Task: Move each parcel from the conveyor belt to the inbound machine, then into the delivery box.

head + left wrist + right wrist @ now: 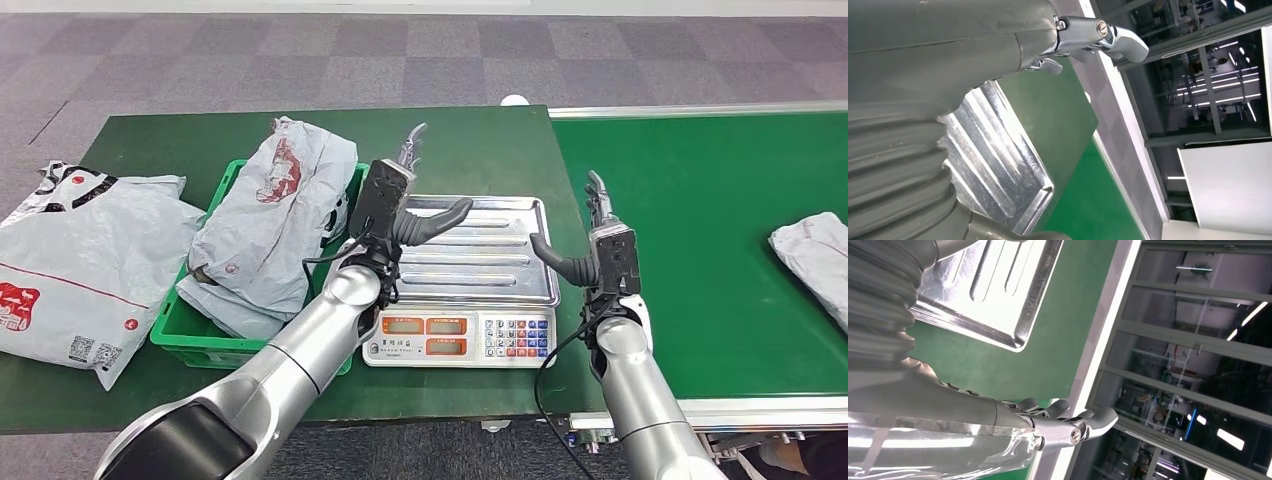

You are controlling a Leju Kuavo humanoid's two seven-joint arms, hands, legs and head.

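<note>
Risk: next parcel [812,265] far out at belt's [700,200] right edge, well apart from both hands; long reach could drag or fumble the slack bag. Scale [470,270] tray bare. Crate [235,345] at bench's [480,140] left already heaped with a parcel on top [270,215], more bags [85,260] spilled at bench's left end; another drop could slide off. Left hand [400,205] raised over tray's left edge, fingers spread, holding nothing. Right hand [600,245] upright at tray's right edge, spread, holding nothing.
</note>
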